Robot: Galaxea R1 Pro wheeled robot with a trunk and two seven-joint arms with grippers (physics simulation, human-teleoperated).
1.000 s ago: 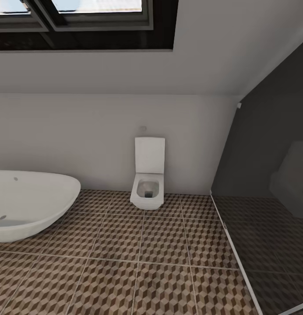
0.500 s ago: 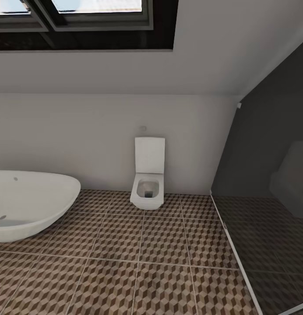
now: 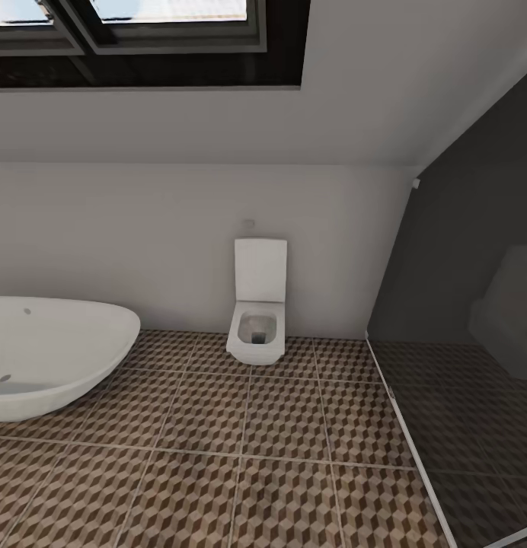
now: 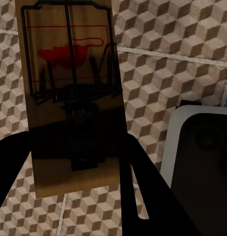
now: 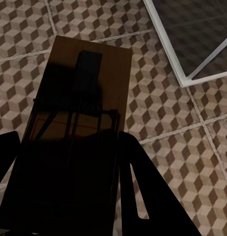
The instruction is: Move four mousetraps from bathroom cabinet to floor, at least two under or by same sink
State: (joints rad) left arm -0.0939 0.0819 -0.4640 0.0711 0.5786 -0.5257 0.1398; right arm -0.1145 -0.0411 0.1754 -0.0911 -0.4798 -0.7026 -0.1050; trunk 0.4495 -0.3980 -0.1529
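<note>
**Both grippers carrying traps over the tiled floor**

Left gripper [image 4: 74, 172]: its dark fingers are closed on either side of a mousetrap [image 4: 71, 93], which sits between them, above the floor [image 4: 167, 73]. The board's wire frame and red spot face the camera. Its near end is in shadow between the fingers. A white-edged dark object [image 4: 202, 162] lies at the frame edge, cut off; what it is cannot be told.

Right gripper [image 5: 69, 187]: its fingers are clamped on a second trap [image 5: 79, 123], likewise held clear of the tiles. Most of this board is in deep shadow; the wire frame and a thin red outline are only faintly legible. A white-framed glass panel [image 5: 192, 44] meets the floor near it.

Head view: tub [image 3: 54, 354] at left, cut off by the frame edge, its basin holding nothing visible. Toilet [image 3: 257, 308] against the far wall, lid up, bowl open. Dark glass partition [image 3: 461, 320] at right shows a blurred pale shape behind or in it, unidentifiable. Skylights [image 3: 142, 30] are cropped above.
</note>
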